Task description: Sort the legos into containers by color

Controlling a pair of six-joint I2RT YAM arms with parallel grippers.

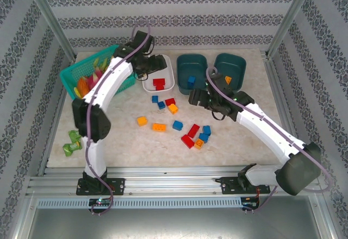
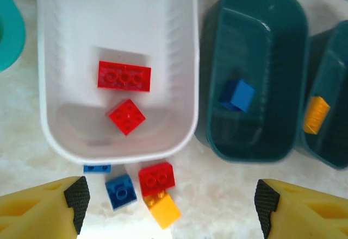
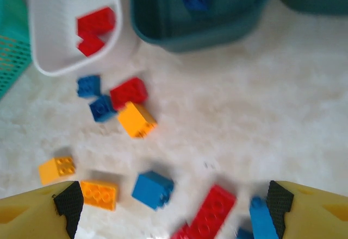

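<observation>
Two red legos lie in the white container. The middle teal container holds a blue lego, and the right teal container holds an orange one. My left gripper hovers open over the white tub's near edge, with nothing between its fingers. Below it on the table sit a red, a blue and an orange brick. My right gripper is open above several loose bricks, near a blue one and a long red one.
A turquoise mesh basket with toy fruit stands at the back left, against the left arm. Green crumpled wrappers lie at the left edge. More loose bricks are scattered mid-table. Metal frame posts rise at the back corners.
</observation>
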